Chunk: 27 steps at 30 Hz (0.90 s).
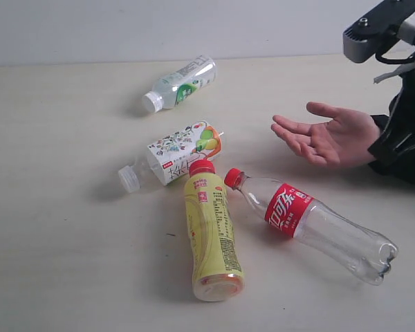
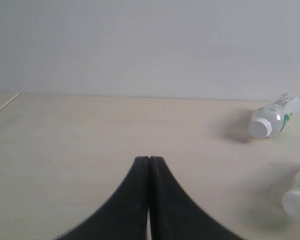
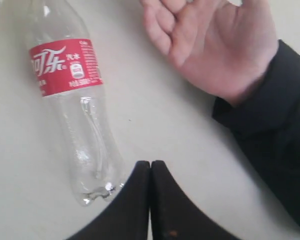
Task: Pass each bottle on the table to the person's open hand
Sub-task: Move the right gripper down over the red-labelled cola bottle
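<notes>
right claw (image 3: 150, 164): fingers pressed together, nothing between them. It's up off the table (image 1: 55, 207), so it'll have to spread before it can grab anything.
left claw (image 2: 149, 161): same deal, pinched closed and empty, sitting high over bare tabletop.
cola bottle (image 3: 72, 100): lying on its side, base end just in front of the right claw's tips, red label and neck further out. Closest bottle to that claw, so my guess is it goes first.
person's hand (image 3: 215, 45): palm up, fingers loosely spread, just beyond the right claw and beside the cola bottle. It's parked there to receive, which makes for a short carry.
dark sleeve (image 3: 270, 125): right next to the right claw's tips, so any swing toward the palm needs care.
yellow bottle (image 1: 213, 238): on its side, red cap almost touching the cola bottle's cap. It doesn't show in either wrist view.
fruit-label bottle (image 1: 173, 155): also flat, body beside the yellow bottle's cap. Probably the white cap off to the side of the left claw.
small bottle (image 2: 275, 117): on its side, well ahead of the left claw and apart from the others.
progress: all four are on the table, none handed over yet.
grip idea: everything's lying flat, so pinching across the body seems the way.
</notes>
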Tool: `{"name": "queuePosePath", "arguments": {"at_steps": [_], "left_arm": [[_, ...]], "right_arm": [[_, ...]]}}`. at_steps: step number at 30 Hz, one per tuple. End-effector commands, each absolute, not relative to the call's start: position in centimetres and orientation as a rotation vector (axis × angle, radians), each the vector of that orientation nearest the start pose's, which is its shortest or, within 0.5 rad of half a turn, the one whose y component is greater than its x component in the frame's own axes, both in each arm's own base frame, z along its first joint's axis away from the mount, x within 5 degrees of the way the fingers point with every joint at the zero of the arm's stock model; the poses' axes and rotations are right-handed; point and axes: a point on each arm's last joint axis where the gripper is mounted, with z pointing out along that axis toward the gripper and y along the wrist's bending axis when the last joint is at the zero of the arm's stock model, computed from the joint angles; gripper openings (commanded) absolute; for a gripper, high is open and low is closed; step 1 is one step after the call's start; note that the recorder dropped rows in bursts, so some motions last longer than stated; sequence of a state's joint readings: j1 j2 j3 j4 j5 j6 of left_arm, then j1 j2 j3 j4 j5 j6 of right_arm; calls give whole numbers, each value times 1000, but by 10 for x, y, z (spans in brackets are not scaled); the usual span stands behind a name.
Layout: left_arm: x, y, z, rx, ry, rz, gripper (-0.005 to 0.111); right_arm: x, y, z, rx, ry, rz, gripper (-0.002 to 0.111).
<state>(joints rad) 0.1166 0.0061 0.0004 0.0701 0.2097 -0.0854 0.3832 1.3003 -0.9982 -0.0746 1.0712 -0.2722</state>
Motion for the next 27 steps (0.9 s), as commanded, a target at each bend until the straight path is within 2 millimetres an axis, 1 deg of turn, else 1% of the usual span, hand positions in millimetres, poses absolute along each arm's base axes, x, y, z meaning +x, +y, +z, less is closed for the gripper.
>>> {"name": "queuePosePath", "arguments": {"at_steps": [1,10,12,15,17,19,22,24,27], "left_arm": [[55,8,195,-122,1683,93,0],[55,8,195,-122,1683,93,0],[55,8,195,-122,1683,93,0],[55,8,195,-122,1683,93,0],[55,8,195,-122,1683,93,0],[55,8,195,-122,1683,93,0],[55,8,195,-122,1683,93,0],[55,8,195,-122,1683,93,0],[55,8,195,-122,1683,93,0]], "right_arm": [[222,95,281,-1020,2689,78,0],[217,111,283,-1058,2641,351,0],[217,113,283,-1064,2629,383,2],[217,114,283,-1062,2631,389,8],[217,115,283,-1065,2631,393,10],[216,120,281,-1100,2626,388,10],[210,132,277,-1204,2607,361,10],[208,139,271,-1236,2614,319,10],[206,143,260,-1261,2659,233,10]]}}
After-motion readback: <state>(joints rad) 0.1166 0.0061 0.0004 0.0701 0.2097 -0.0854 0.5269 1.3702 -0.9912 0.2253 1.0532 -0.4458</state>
